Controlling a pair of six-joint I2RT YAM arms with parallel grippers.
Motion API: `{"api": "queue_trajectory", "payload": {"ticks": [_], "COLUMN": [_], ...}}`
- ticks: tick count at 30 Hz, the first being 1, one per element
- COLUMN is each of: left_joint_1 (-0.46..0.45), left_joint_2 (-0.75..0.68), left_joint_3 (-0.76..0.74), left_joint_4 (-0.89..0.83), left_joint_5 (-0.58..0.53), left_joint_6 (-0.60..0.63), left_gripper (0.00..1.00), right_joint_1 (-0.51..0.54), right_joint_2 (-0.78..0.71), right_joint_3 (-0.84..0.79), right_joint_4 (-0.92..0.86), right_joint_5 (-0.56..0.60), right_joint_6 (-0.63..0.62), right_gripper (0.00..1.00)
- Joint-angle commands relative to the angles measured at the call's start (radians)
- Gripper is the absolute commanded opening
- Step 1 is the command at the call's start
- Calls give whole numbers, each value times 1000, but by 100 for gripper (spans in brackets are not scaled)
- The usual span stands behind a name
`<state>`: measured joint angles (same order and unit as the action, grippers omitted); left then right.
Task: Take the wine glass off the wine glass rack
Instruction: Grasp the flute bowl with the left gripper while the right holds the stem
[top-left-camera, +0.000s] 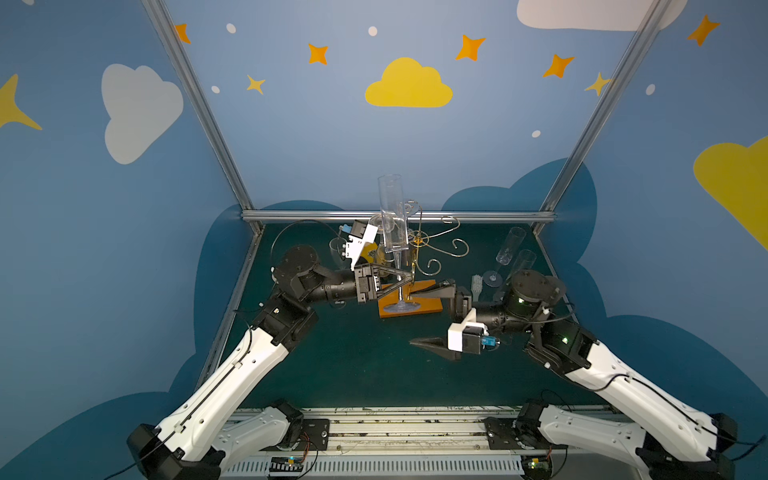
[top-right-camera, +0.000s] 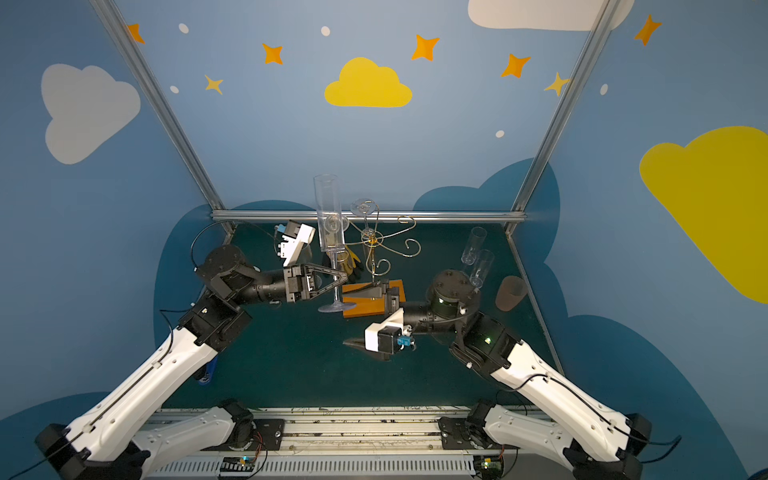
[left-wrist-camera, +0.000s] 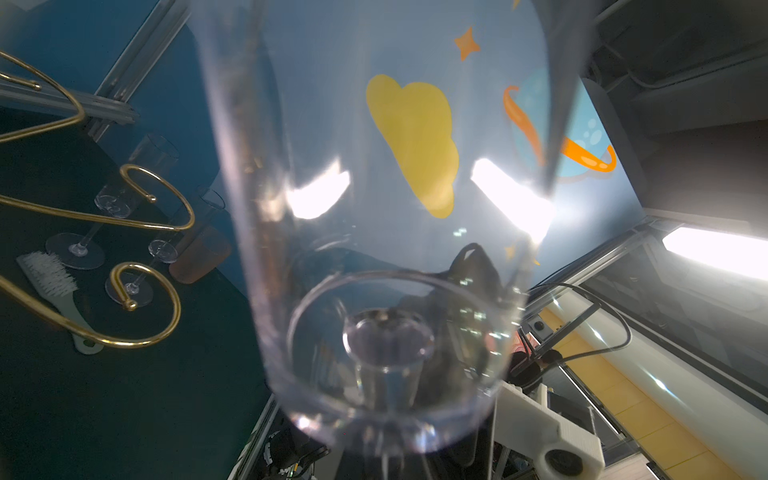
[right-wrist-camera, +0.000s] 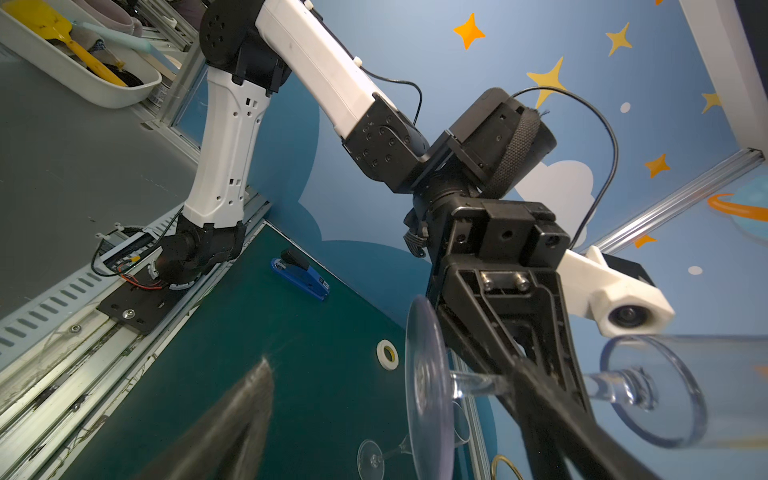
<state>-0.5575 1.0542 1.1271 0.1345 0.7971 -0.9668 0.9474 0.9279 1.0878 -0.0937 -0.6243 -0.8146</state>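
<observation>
The wine glass (top-left-camera: 392, 216) is a tall, clear, straight-sided flute with a thin stem and a flat round foot. It stands upright, off the hooks, at about 9 o'clock from the gold post of the wine glass rack (top-left-camera: 430, 308). Its foot is low by the 7 o'clock corner of the rack's orange base; neither top view settles whether the two touch. The left fingers (top-right-camera: 340, 277) are clenched on the stem just above the foot. The right fingers (top-left-camera: 436, 289) are released and stand wide apart. One lies over the base with its tip by the stem, the other low over the desk (top-left-camera: 353, 374) toward 6 o'clock.

Only the right wrist view shows the grasp close up, with the left fingers pinching the stem between foot and bowl. It also shows a blue stapler (right-wrist-camera: 300, 272) and a roll of tape (right-wrist-camera: 387, 353). The left wrist view looks up through the bowl, which fills it and hides the left fingers. Beside the bowl are gold spiral arms, two more flutes (left-wrist-camera: 112, 199), a white brush (left-wrist-camera: 50, 274) and a brown cup (left-wrist-camera: 199, 257). Another glass (top-right-camera: 363, 206) seems to hang on the rack near 11 o'clock, but it is clear on clear and hard to make out.
</observation>
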Motion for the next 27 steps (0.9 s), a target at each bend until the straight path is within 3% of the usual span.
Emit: {"api": "queue_trajectory", "payload": {"ticks": [1,9,15,21,24,27], "left_joint_1": [1,0,-1,-1,-2,-7], "left_joint_2": [-14,-66,-146,-225,-240,-247], "left_joint_3": [0,12,-4,-50,-50,-49], "left_joint_4": [-15,-158,-292,-383,-414,-423], "left_joint_5": [-16,-106,-243,-374,-382,-368], "left_joint_6": [56,256,486,681,753,802], "left_gripper": [3,3,3,3,3,3], "right_joint_1": [7,7,7,7,7,7], "right_joint_2": [-65,-189,-230,-226,-210,-187], "right_joint_3": [-40,-147,-181,-129,-68,-8], "right_joint_4": [63,180,230,198,121,33], "right_joint_5": [81,198,352,535,653,709], "right_joint_6": [70,143,237,480,661,749], "right_gripper": [89,89,89,89,89,89]}}
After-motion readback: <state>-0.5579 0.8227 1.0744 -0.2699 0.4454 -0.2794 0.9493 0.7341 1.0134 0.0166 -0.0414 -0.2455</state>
